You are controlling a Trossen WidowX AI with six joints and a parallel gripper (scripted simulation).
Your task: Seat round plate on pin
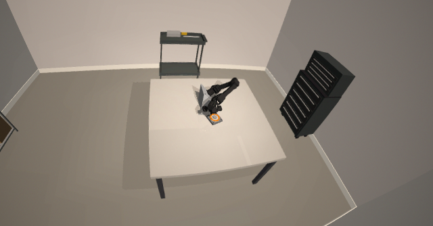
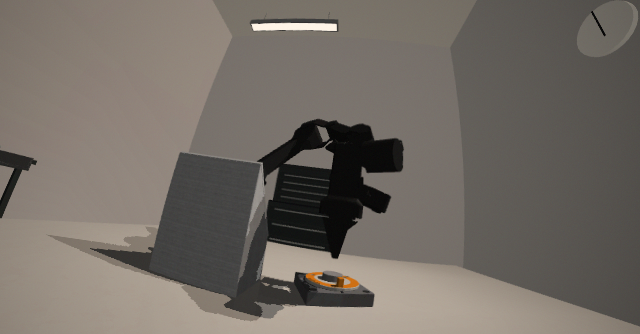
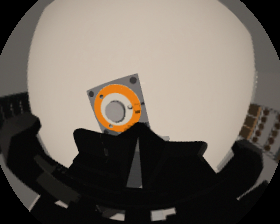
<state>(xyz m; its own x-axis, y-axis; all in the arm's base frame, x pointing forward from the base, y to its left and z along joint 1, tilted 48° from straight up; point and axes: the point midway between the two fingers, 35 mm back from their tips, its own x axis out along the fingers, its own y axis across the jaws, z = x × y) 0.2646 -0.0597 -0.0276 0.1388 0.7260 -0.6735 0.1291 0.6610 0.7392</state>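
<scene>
The gripper (image 2: 336,255) is hanging with its fingers pressed together to a single point, holding nothing, and its tip is pointing straight down with clear air between it and the round plate (image 2: 332,280). In the wrist view the closed fingers are showing as one dark wedge whose tip is falling just below the plate's lower edge.

The plate, an orange ring around a grey post (image 2: 333,275), is sitting on the dark square base (image 2: 345,297). Its orange tab (image 2: 340,282) is pointing toward the near side in the exterior view, and toward the right in the wrist view (image 3: 134,110). The plate is looking roughly level on the base from the side, though the pin and its hole are too small to make out.

Above the gripper, the black arm (image 2: 350,174) is bending back and to the left, behind a tilted grey block (image 2: 210,221) that is standing just left of the base. All of this is resting on the pale table (image 1: 189,145). A dark drawer cabinet (image 1: 314,94) is standing well apart on the right.
</scene>
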